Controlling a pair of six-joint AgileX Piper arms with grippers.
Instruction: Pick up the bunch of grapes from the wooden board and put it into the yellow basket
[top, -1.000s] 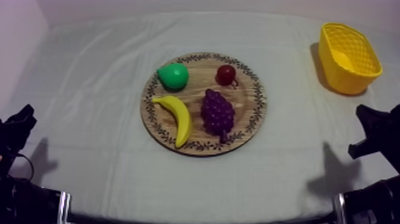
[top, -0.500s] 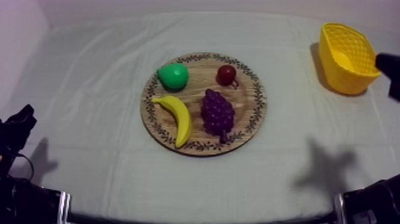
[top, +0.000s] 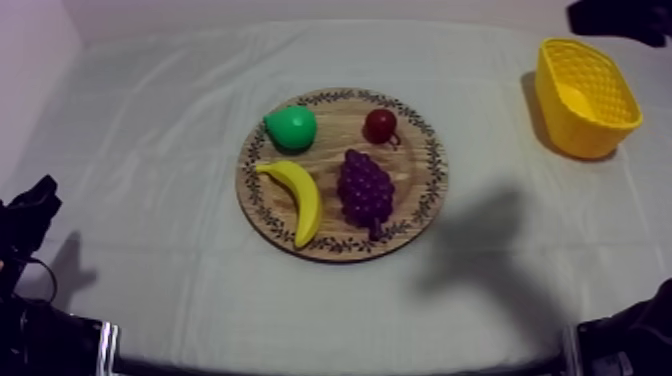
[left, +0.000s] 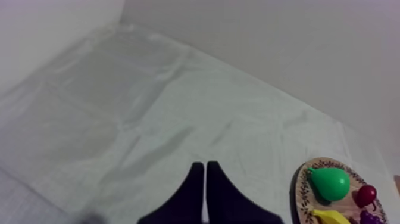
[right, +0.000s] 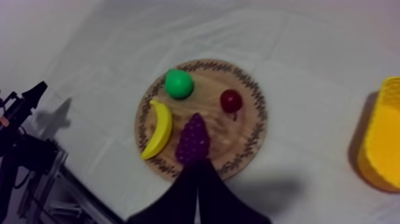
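The purple bunch of grapes (top: 365, 190) lies on the round wooden board (top: 415, 170), toward its front right. The yellow basket (top: 575, 130) stands at the far right of the table. My right arm (top: 620, 18) comes in at the upper right corner, behind the basket. From high above, its wrist view looks down on the grapes (right: 192, 140), and my right gripper (right: 196, 164) is shut, its fingers together as a narrow wedge just in front of them. Low at the left edge sits my left gripper (top: 35, 200), also shut as a wedge (left: 204, 170) over bare cloth.
On the board with the grapes are a banana (top: 297, 198), a green pear (top: 291, 127) and a small red fruit (top: 380, 126). A broad shadow of the right arm falls on the cloth right of the board.
My right arm has risen from the lower right edge, past the basket, to the upper right corner. Its shadow has spread and slid left toward the board. The left arm and the fruit stay put.
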